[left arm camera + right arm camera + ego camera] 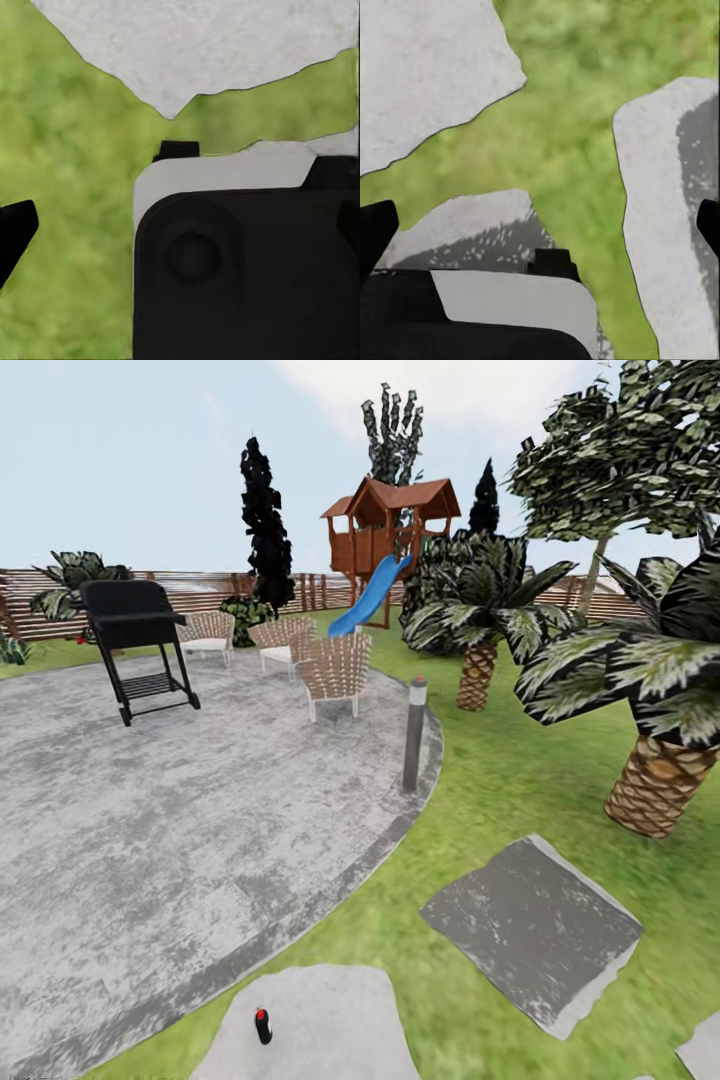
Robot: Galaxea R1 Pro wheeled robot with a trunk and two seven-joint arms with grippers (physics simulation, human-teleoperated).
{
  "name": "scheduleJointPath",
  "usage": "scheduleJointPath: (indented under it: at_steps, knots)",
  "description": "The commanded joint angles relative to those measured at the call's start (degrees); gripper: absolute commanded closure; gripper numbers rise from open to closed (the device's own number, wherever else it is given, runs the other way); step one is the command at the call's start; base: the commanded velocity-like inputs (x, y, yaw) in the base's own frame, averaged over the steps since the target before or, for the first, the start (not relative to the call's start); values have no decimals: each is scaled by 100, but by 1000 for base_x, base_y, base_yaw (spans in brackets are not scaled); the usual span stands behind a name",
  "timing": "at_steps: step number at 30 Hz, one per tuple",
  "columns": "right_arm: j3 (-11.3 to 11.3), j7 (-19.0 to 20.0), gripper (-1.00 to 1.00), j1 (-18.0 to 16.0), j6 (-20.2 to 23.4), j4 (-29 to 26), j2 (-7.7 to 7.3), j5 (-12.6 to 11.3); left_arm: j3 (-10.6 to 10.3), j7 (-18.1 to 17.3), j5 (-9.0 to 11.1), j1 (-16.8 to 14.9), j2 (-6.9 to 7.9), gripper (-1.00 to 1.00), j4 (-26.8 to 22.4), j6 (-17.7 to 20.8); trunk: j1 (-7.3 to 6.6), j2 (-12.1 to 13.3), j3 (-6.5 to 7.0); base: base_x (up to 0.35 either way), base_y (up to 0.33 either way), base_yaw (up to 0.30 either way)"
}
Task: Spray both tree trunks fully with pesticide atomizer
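Evidently light and stiff, the small dark red-capped pesticide atomizer (263, 1026), lower centre, is best taken mid-body; jaw state cannot be told.

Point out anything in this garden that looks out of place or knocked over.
One thing: a small dark spray bottle stands upright on a pale stepping stone in the lawn. The grill and wicker chairs stand upright.

- A round grey patio (150, 810) lay in green grass (480, 790).
- A black grill (135, 645) and wicker chairs (335, 672) stood on it.
- A slatted wooden fence (200, 592) ran behind, under pale sky.
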Motion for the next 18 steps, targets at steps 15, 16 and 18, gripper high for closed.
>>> scheduleJointPath:
  at_steps: [15,16,18]
  knots:
    - [2,-6,-100,-511,-52,-1773,687,-3,-6,107,-11,-1861,57,-100,-26,-577,1,-3,-75,216,-216,258]
    - [0,-6,-100,-511,-52,-1769,685,-4,-6,107,-13,-1863,62,-100,-27,-599,1,-3,-80,236,-198,258]
    - [-6,-10,-100,-512,-56,-1763,680,-5,-6,107,-15,-1852,98,-100,-26,-647,1,-3,-89,236,-198,258]
